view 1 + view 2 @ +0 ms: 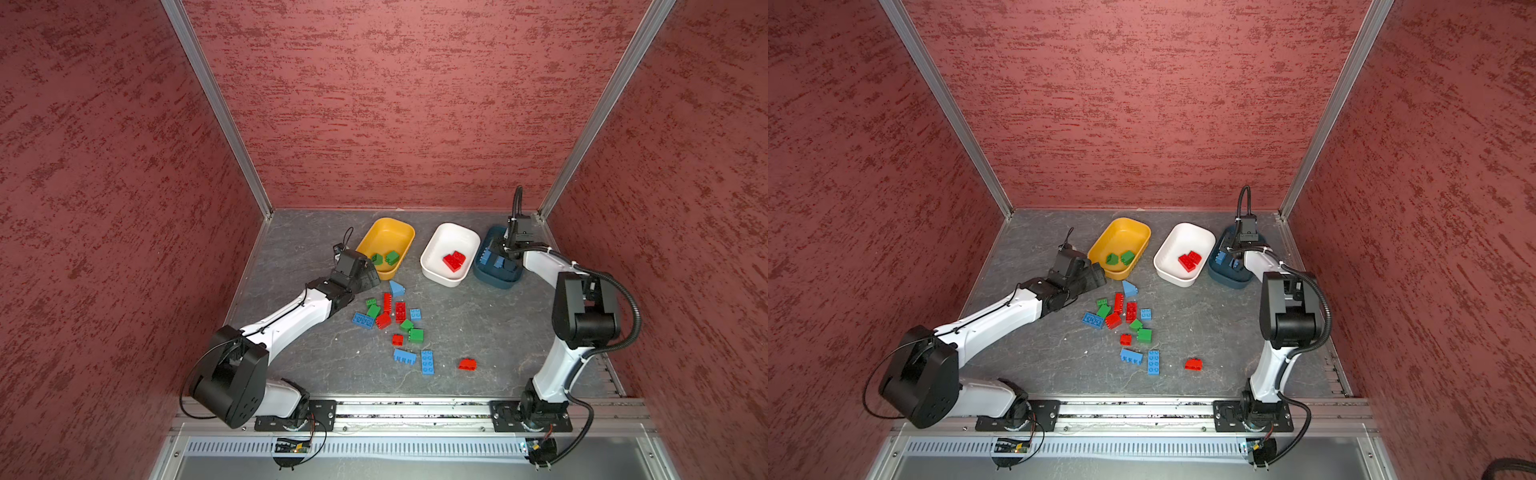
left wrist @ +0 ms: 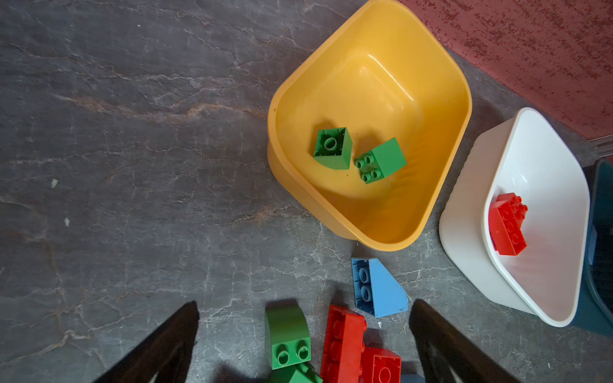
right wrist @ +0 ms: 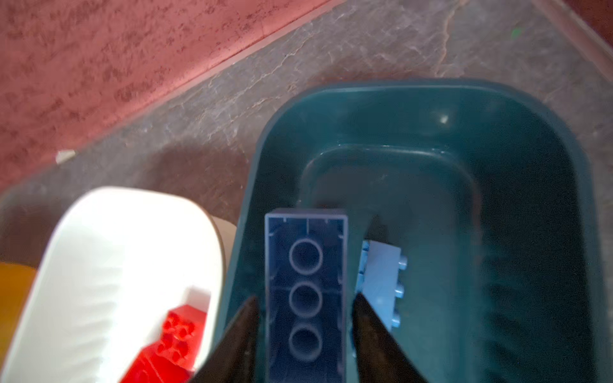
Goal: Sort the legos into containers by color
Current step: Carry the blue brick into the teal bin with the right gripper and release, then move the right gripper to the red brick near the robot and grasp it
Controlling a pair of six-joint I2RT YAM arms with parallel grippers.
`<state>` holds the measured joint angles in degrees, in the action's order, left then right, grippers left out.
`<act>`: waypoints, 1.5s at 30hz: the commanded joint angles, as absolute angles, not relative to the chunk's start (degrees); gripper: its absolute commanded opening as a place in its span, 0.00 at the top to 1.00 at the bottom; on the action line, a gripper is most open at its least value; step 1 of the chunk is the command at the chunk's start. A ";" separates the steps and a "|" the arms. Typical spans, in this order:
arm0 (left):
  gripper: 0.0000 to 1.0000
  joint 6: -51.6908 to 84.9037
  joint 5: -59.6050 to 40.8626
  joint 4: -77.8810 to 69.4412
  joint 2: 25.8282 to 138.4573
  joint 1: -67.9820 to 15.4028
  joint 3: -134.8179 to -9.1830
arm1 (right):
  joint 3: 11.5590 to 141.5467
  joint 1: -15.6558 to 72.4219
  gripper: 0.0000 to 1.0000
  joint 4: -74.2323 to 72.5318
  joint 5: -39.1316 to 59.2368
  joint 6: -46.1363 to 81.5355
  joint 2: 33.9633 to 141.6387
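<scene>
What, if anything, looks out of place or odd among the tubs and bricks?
Nothing is mis-sorted as far as visible: the yellow tub holds only green bricks, the white tub red bricks, the teal tub blue bricks. One green brick there lies hollow side up.

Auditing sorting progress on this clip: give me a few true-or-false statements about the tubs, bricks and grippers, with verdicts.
1. The yellow tub holds two green bricks. True.
2. The white tub holds blue bricks. False: it holds red bricks.
3. The left gripper is shut on a brick. False: it is open and empty.
4. The right gripper is over the teal tub, a blue brick between its jaws. True.
5. Every red piece is sorted. False: a loose red brick lies on the table.
</scene>
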<state>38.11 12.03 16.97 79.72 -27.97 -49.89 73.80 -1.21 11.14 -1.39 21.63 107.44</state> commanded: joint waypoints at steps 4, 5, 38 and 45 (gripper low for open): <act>0.01 38.80 12.49 17.91 79.76 -27.94 -50.25 | 73.48 -0.12 0.40 15.43 -5.78 21.41 103.10; 0.01 38.84 12.48 17.68 79.93 -27.94 -50.27 | 72.96 0.35 0.39 15.94 -5.45 21.21 101.83; 0.01 42.70 6.59 13.00 83.12 -28.53 -49.92 | 36.72 38.52 0.22 46.35 5.36 53.56 65.69; 0.01 42.87 6.24 12.63 84.28 -29.54 -50.49 | 33.49 46.36 0.18 45.63 4.22 58.87 67.35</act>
<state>42.41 6.57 13.65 83.61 -29.10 -50.39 33.82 44.88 45.78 4.95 54.28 66.74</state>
